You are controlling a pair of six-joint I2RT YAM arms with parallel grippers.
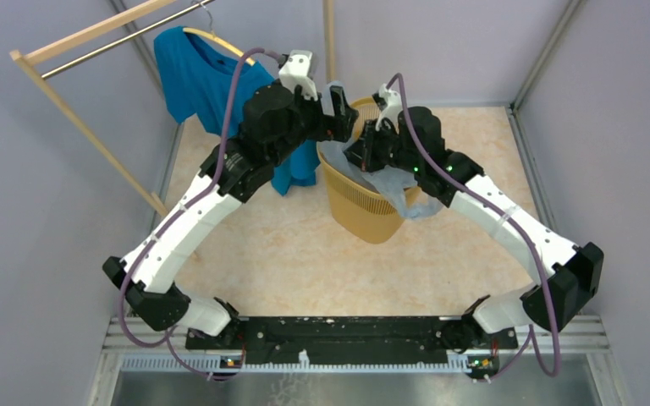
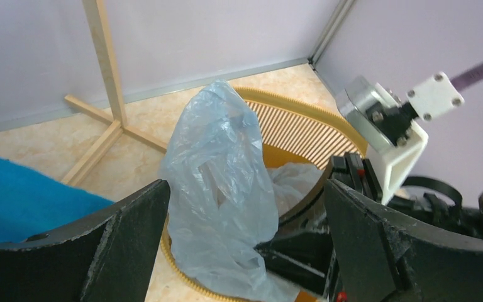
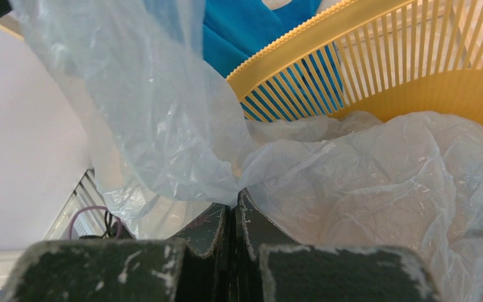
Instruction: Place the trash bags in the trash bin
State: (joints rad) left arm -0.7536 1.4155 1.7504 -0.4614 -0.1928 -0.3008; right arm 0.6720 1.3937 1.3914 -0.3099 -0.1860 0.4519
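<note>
The yellow trash bin [image 1: 362,205] stands in the middle of the floor, far from the arm bases. The pale blue-grey trash bag [image 1: 396,184] hangs partly inside it and partly over its right rim. My right gripper [image 3: 234,202] is shut on a fold of the bag [image 3: 352,182] just above the bin's rim [image 3: 302,50]; from above it [image 1: 358,155] sits over the bin's opening. My left gripper [image 2: 245,245] is open and empty, its fingers [image 2: 132,233] wide apart, facing the raised bag [image 2: 217,182] at the bin's left rim [image 2: 302,107]. From above it [image 1: 338,117] hovers at the bin's far-left edge.
A teal-blue T-shirt [image 1: 195,68] hangs on a wooden clothes rack [image 1: 85,42] at the back left, close to the bin. The rack's upright post [image 1: 328,42] and floor feet [image 2: 110,132] stand behind the bin. Grey walls enclose the floor.
</note>
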